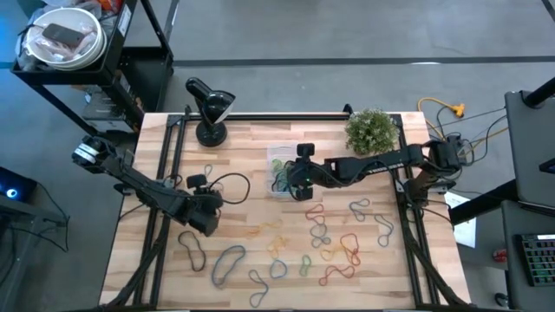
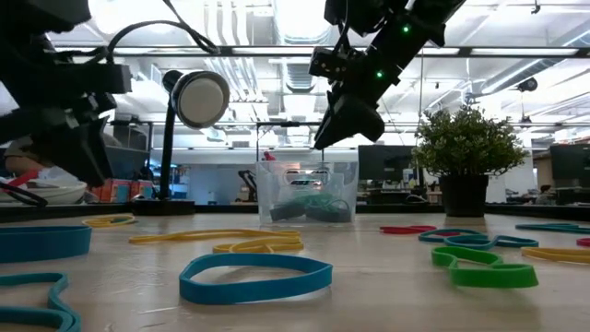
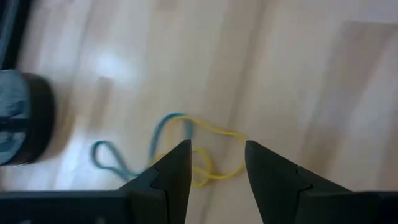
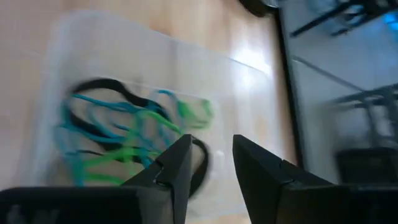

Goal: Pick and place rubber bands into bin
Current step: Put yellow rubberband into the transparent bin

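- Right hand hangs over the bin, fingers apart, empty.
- Bands lie inside the bin; others scattered on the table.
- Left hand released, above the table.

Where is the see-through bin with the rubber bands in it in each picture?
High view: the bin sits mid-table, beside the right gripper.
Low view: it stands in the middle, beneath that gripper.
Left wrist view: not in it; only loose bands on the wood.
Right wrist view: it fills the picture's left, beyond the open gripper.
Shared landmark: the blue and green bands inside it.
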`<state>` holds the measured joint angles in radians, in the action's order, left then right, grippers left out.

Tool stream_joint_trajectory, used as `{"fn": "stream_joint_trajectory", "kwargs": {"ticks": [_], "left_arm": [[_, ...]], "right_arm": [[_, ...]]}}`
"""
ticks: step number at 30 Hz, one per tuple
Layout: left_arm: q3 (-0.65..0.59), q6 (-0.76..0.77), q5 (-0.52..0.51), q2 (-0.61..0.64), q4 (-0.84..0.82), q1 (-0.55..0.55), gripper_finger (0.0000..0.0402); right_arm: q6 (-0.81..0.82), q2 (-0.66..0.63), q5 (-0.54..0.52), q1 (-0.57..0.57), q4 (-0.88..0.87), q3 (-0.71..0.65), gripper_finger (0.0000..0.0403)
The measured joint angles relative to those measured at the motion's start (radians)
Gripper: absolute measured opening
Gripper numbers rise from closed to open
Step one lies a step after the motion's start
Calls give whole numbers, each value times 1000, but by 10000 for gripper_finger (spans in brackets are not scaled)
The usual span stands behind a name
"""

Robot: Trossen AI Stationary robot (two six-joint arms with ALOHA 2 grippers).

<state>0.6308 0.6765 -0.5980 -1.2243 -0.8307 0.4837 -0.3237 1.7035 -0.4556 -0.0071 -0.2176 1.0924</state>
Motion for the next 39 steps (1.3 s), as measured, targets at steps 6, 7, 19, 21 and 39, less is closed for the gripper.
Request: {"fn": "stream_joint_trajectory", "kwargs": {"ticks": [6, 7, 19, 21, 39], "left_arm": [[-17, -6, -65, 0, -36, -32, 134], [-27, -9, -66, 0, -37, -43, 134], [-143, -66, -61, 14, 124, -129, 134], [-144, -65, -62, 17, 124, -140, 134], [-147, -229, 39, 17, 251, -322, 134]], "right_arm": [[32, 0, 172, 24, -1, -1, 104], [34, 0, 181, 31, -2, -1, 103], [50, 0, 195, 145, -14, -1, 97], [59, 0, 195, 162, -19, -1, 94], [173, -43, 192, 308, -119, -18, 89]]}}
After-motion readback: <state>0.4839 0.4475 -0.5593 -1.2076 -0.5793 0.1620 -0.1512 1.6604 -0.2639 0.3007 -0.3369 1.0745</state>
